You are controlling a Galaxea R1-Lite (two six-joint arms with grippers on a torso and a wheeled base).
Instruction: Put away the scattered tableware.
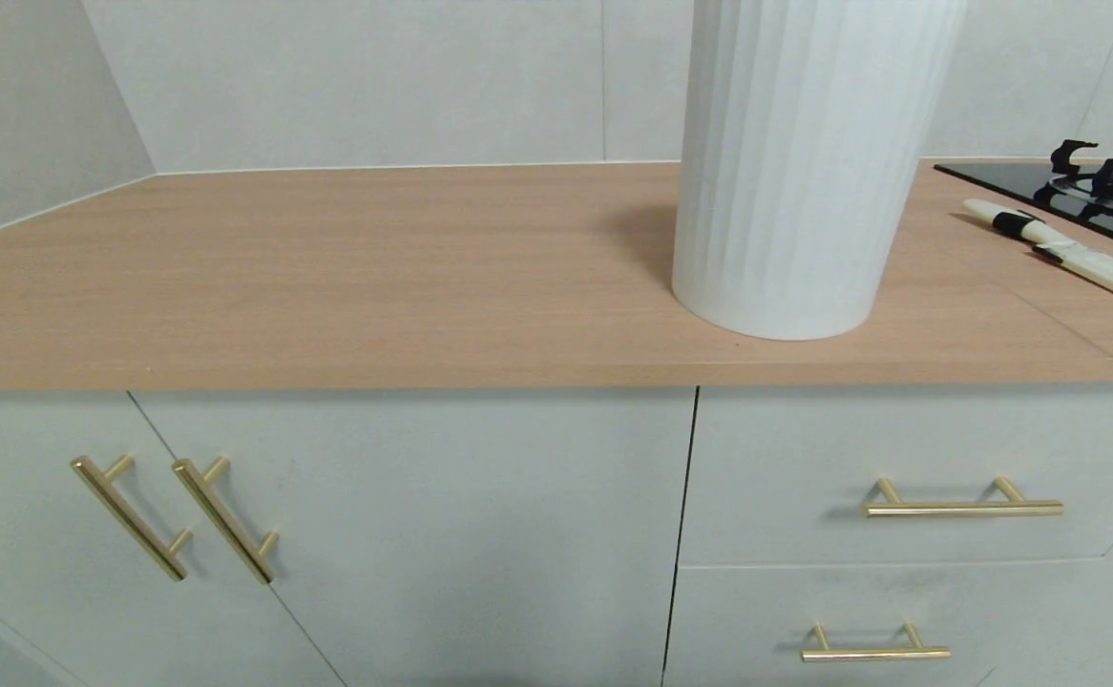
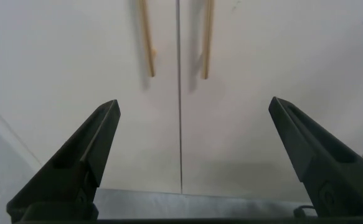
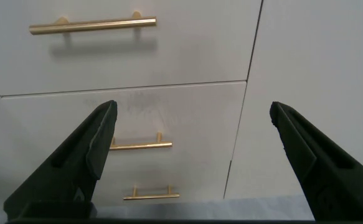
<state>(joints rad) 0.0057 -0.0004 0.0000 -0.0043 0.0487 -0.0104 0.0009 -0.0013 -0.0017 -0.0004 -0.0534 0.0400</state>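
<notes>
left gripper (image 2: pixel 193 102) and right gripper (image 3: pixel 192 106) are hanging jaws apart at the cabinet (image 1: pixel 423 534), the knife (image 1: pixel 1070 258) lying at three o'clock of the ribbed container (image 1: pixel 795 172), which a careless reach risks toppling.

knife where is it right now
In the head view the knife lies flat on the wooden countertop at the robot's far right, between the white ribbed container and the black stove top.
</notes>
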